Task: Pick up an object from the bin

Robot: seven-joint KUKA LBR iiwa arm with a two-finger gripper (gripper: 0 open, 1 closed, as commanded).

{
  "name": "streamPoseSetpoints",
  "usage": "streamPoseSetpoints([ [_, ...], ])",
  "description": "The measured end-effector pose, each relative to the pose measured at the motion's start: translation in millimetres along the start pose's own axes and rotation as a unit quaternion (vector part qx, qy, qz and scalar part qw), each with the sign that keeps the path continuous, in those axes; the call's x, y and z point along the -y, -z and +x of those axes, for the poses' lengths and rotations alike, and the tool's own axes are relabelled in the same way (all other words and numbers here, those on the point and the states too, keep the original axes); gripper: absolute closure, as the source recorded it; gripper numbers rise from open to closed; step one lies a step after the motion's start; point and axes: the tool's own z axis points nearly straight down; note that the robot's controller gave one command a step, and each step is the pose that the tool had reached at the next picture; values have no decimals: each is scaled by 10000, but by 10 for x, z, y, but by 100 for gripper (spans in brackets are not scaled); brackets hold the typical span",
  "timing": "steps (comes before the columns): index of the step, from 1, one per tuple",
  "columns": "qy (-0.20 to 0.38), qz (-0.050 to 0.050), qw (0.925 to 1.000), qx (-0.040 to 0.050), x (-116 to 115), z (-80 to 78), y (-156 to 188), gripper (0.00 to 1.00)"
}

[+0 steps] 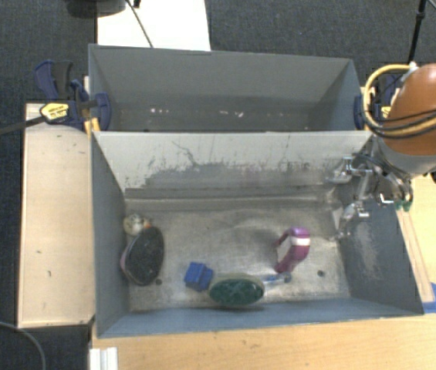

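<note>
**Robot gripper at the right end of a grey bin with 5 small things on its floor**

A grey metal bin, seen from above, stands on pale wooden boards. Its walls slope inward to a flat floor that is scuffed and scratched, with pale wear marks along the foot of the back wall. Most of the floor is bare, and the middle and the whole back strip lie open.

The arm reaches in from the right, with an orange cover and yellow cables at its wrist, above the bin's right rim. The gripper hangs just inside the right wall, toward the back, over the right end of the floor. Whether it is spread or pressed together cannot be told from this angle.

The thing nearest the gripper is a purple and white object. It lies tilted on the floor to the gripper's left and nearer the front, apart from it. In front of it, along the front wall, lies a dark green oval brush, with a small blue block just beside its left end. At the left end a dark oval object lies close to the left wall, and a small pale round thing touches its back edge.

All 5 things keep clear of the back strip. Open floor lies between the purple and white object and the right wall, and between the blue block and the dark oval object.
</note>
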Motion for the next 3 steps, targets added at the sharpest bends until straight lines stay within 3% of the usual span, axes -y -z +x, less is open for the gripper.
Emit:
streamPoseSetpoints([
  [1,753,5,9971,55,-712,581,-772,0],
  [2,774,18,9970,93,-688,550,-736,100],
  [3,1637,20,9865,79,-814,398,782,100],
])
